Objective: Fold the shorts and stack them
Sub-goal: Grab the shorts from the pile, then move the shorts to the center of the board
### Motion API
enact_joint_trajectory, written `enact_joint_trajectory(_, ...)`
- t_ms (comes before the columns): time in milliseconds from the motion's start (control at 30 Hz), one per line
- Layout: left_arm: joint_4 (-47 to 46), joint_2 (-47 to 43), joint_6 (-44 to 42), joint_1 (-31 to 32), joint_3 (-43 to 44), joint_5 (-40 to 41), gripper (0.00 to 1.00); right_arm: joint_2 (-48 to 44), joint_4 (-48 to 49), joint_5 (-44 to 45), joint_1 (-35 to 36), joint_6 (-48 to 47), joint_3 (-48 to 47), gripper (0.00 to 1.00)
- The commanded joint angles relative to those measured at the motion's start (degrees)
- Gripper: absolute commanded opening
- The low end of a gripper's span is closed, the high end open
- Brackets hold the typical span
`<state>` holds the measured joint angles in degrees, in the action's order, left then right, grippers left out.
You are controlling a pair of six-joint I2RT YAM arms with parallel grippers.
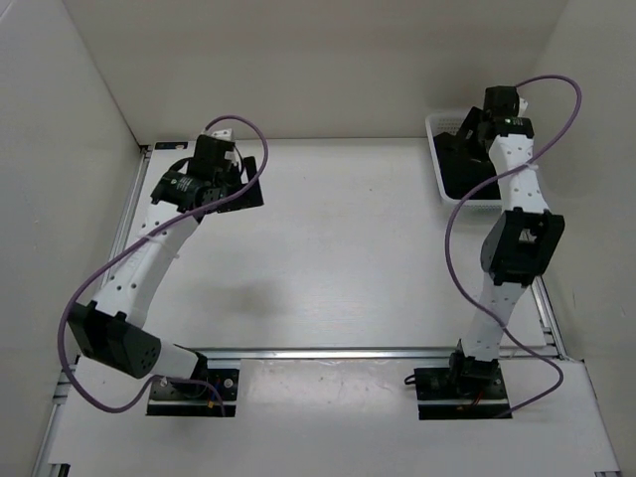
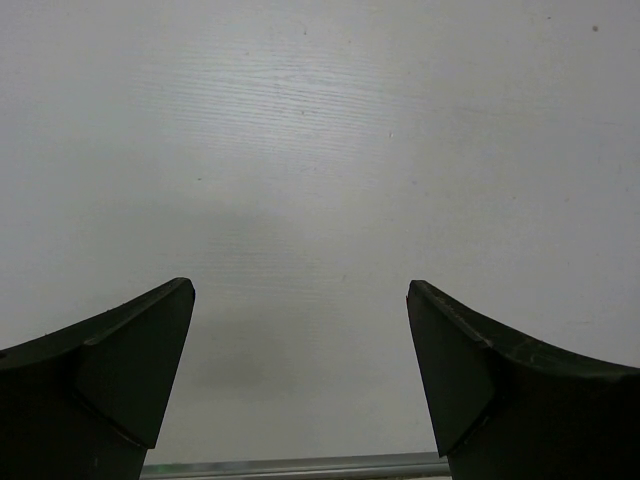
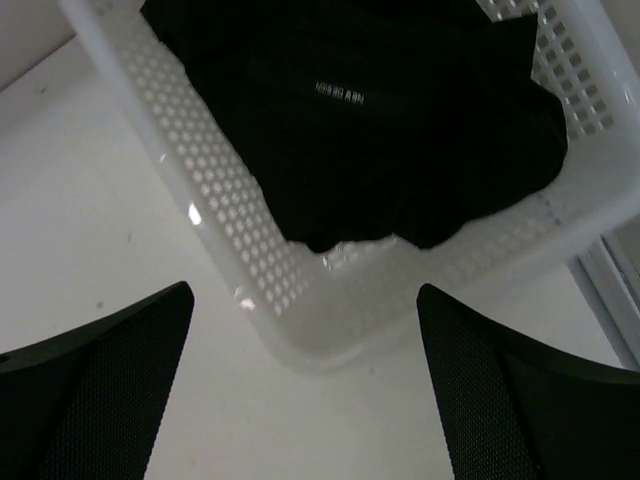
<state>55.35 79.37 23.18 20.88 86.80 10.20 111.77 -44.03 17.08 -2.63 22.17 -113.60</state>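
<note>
The black shorts [image 3: 380,120] lie crumpled in a white perforated basket [image 3: 230,230] at the far right of the table; from above they show as a dark heap [image 1: 463,177] in the basket [image 1: 435,149]. My right gripper [image 3: 305,380] hangs open just above the basket's near corner, nothing between its fingers; in the top view it [image 1: 465,134] sits over the basket's far part. My left gripper [image 2: 300,380] is open over bare white table, holding nothing, at the far left [image 1: 246,192].
White walls close in the table at the back and both sides. A metal rail [image 1: 378,351] runs along the near edge by the arm bases. A purple cable [image 1: 457,248] loops beside the right arm.
</note>
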Motion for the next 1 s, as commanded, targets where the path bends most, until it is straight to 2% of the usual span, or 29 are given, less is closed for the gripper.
enact_joint_trajectory(0, -0.1, 2.0, 0.1, 0.3, 3.5, -0.8, 1.00, 10.1, -0.3, -5.0, -3.3, 1.1, -10.6, 0.96)
enact_joint_trajectory(167, -0.1, 6.1, 0.6, 0.3, 5.4, -1.3, 1.00, 26.6, -0.3, -5.6, -5.2, 1.7, -24.8, 0.96)
enact_joint_trajectory(267, -0.1, 8.2, 0.1, 0.3, 6.6, -1.8, 1.00, 31.6, 0.8, -5.0, -5.7, 2.4, -28.7, 0.83)
enact_joint_trajectory(300, -0.1, 8.9, 0.1, 0.3, 6.6, -1.8, 1.00, 31.6, 1.7, -5.0, -5.7, 3.0, -28.7, 0.68)
enact_joint_trajectory(367, -0.1, 9.4, 0.1, 0.3, 7.9, -1.8, 1.00, 31.6, 4.5, -5.6, -6.2, 3.1, -28.2, 0.48)
enact_joint_trajectory(400, -0.1, 9.4, -0.4, 0.3, 7.9, -1.3, 1.00, 30.2, 5.2, -5.6, -6.2, 3.1, -27.3, 0.27)
enact_joint_trajectory(500, -0.1, 9.4, -0.4, 0.3, 7.9, -1.3, 1.00, 27.0, 5.2, -6.4, -6.2, 3.7, -26.8, 0.00)
enact_joint_trajectory(700, -0.1, 6.9, 0.8, 0.3, 5.1, -1.9, 1.00, 10.2, 5.7, -10.9, -2.4, 0.2, -22.4, 0.00)
enact_joint_trajectory(800, 0.5, 4.0, 0.8, 0.3, 2.1, -0.6, 1.00, -1.3, 6.2, -13.3, 2.4, -3.4, -19.6, 0.00)
enact_joint_trajectory(967, 1.0, -1.1, 0.8, 0.3, 0.0, 1.8, 1.00, -16.4, 4.9, -12.6, 14.8, -5.9, -13.2, 0.00)
